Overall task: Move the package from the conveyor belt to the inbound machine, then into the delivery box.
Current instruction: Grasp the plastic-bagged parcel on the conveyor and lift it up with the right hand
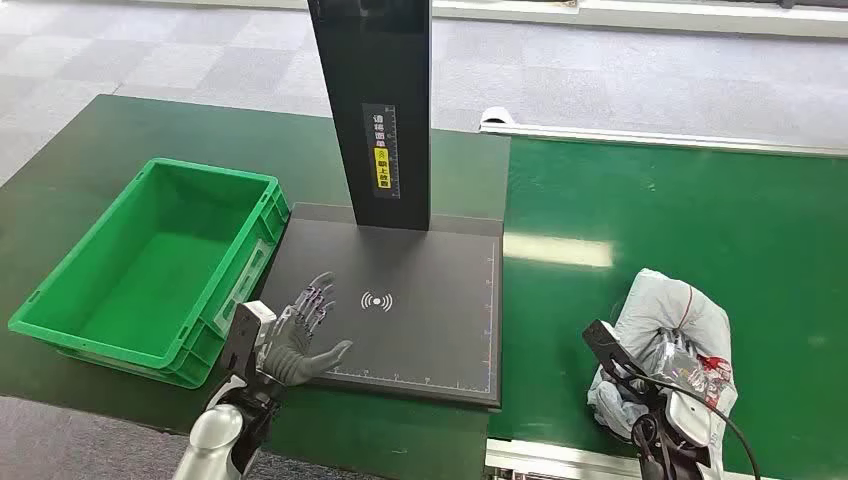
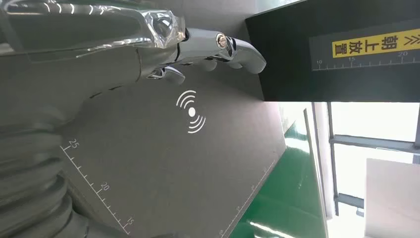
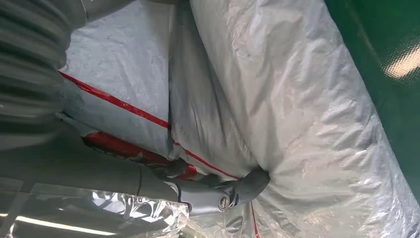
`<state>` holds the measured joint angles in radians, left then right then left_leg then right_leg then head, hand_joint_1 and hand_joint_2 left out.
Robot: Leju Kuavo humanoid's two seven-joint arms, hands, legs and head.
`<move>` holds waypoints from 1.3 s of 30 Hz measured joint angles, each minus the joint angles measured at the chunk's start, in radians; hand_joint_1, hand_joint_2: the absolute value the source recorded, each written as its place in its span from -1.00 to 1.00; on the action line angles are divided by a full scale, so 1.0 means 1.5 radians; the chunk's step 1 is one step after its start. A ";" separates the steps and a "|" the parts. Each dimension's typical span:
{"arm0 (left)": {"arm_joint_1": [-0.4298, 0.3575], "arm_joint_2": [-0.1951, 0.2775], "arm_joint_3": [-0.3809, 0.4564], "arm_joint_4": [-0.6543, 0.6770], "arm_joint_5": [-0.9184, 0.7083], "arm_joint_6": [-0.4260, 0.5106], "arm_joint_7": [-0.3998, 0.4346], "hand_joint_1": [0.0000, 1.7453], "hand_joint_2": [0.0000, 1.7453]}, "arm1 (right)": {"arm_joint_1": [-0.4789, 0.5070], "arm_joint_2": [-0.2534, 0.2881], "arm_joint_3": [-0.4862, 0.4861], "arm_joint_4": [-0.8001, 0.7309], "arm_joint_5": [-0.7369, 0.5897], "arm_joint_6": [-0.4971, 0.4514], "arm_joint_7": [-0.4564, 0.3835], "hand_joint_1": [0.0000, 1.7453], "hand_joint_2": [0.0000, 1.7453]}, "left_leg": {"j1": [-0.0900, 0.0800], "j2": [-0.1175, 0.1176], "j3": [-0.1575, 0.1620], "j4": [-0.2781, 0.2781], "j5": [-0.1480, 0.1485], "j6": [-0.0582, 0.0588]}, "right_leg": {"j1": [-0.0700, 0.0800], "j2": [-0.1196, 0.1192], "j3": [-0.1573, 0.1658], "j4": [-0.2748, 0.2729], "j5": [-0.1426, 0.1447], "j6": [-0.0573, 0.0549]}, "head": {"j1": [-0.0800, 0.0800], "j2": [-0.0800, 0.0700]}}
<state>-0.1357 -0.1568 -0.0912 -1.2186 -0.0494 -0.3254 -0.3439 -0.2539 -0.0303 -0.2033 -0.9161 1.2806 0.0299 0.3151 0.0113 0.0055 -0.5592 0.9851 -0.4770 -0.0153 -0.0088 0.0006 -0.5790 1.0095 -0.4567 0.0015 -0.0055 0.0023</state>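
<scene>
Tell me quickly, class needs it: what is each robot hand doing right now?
Left robot hand: open, fingers spread over the scanner platform, holding nothing.
Right robot hand: gripping the grey package on the green conveyor belt.

We see bright, even overhead light in the head view; a pale glare patch sits on the green conveyor belt (image 1: 700, 210), well beyond the right hand's fingers (image 1: 675, 350). Soft shadow lies under the left hand (image 1: 300, 335) on the matte scanner plate (image 1: 430, 320). Left wrist view: plastic wrap near the fingers (image 2: 237, 49) glints, windows past them blown out. Right wrist view: package (image 3: 277, 99) film shiny, crinkle highlights, fingertip (image 3: 255, 181) sharp, cover nearest the cam soft.
</scene>
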 joint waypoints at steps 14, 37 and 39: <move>0.033 0.000 0.003 -0.029 0.002 0.003 -0.002 -1.00 1.00 | -0.023 -0.002 0.018 0.029 -0.003 -0.138 -0.123 1.00 1.00 | 0.000 0.000 0.001 0.000 0.000 0.000 | 0.000 0.000 0.001 0.000 0.000 0.000 | 0.000 0.000; 0.027 0.006 0.002 -0.027 0.004 -0.009 -0.032 -1.00 1.00 | 0.076 0.056 0.032 -0.281 -0.189 -0.418 -0.402 1.00 1.00 | 0.000 0.000 -0.005 0.000 0.000 0.000 | 0.000 0.000 -0.006 0.000 0.000 0.000 | 0.000 0.000; 0.021 0.006 -0.004 -0.022 0.007 -0.006 -0.036 -1.00 1.00 | 0.083 0.067 0.023 -0.314 -0.217 -0.456 -0.460 1.00 1.00 | 0.000 0.000 -0.006 0.000 0.000 0.000 | 0.000 0.000 -0.006 0.000 0.000 0.000 | 0.000 0.000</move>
<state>-0.1037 -0.1477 -0.0966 -1.2516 -0.0395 -0.3341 -0.3978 -0.1297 0.0696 -0.1685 -1.3874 0.9554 -0.6543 -0.3746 0.0114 0.0051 -0.5675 0.9850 -0.4768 -0.0155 -0.0086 0.0006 -0.5885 1.0099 -0.4564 0.0018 -0.0057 0.0026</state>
